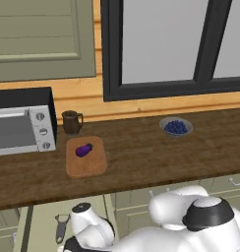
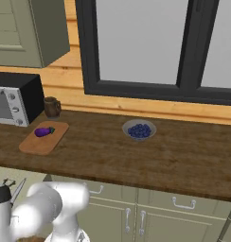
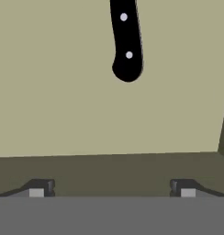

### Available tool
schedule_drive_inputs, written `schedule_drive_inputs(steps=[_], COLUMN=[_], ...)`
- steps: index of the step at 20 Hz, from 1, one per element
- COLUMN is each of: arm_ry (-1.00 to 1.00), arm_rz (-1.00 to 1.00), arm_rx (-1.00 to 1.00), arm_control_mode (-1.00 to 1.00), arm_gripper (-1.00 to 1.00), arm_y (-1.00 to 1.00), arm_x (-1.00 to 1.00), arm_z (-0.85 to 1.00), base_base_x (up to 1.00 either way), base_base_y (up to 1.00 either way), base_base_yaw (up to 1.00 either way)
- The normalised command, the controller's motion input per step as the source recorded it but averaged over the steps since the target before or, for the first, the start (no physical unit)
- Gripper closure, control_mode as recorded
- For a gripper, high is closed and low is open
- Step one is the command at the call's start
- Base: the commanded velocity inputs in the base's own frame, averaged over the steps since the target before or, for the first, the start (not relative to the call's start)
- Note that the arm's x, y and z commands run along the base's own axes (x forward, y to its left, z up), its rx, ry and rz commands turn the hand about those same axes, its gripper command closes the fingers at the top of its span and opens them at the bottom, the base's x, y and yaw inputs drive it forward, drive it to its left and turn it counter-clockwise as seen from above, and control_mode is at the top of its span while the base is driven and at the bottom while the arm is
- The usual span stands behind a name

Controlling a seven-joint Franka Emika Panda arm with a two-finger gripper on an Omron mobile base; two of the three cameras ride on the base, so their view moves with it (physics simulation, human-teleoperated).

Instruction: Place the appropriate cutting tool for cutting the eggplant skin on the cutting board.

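The cutting tool [image 1: 61, 227], a small grey peeler with a forked head, lies in an open drawer [image 1: 43, 219] below the counter's left part. On the counter, the light wooden cutting board [image 1: 85, 157] [image 2: 41, 139] carries the small purple eggplant [image 1: 83, 150] [image 2: 44, 132]. In the hand view my gripper [image 3: 112, 190] is open, its fingertips [image 3: 40, 189] far apart with nothing between them. It points down into the drawer, whose floor [image 3: 63, 101] holds a black knife handle [image 3: 126, 43] with two rivets ahead of the tips.
A brown mug [image 1: 72, 122] [image 2: 52, 107] stands just behind the board, with a microwave [image 1: 21, 125] [image 2: 13, 101] to its left. A bowl of blue berries [image 1: 176, 127] [image 2: 139, 130] sits further right on the dark wooden counter [image 1: 156, 157]. Windows and cabinets rise behind.
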Motion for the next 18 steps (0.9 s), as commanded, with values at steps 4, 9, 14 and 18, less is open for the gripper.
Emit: schedule_drive_inputs(steps=[4,9,14,18], arm_ry=[0.0,-0.07,-0.08,0.0], arm_rz=[-0.09,-0.17,-0.19,-0.2], arm_rx=[0.0,-0.12,-0.26,-0.22], arm_control_mode=[-1.0,-1.0,-1.0,-1.0], arm_gripper=[-1.0,-1.0,-1.0,-1.0], arm_y=[0.01,0.25,0.74,0.66], arm_x=[-0.64,0.5,0.85,0.87], arm_z=[0.41,0.37,0.35,0.2], base_base_x=[0.0,0.0,0.0,0.0], base_base_y=[0.0,0.0,0.0,0.0], base_base_yaw=[0.0,0.0,0.0,0.0])
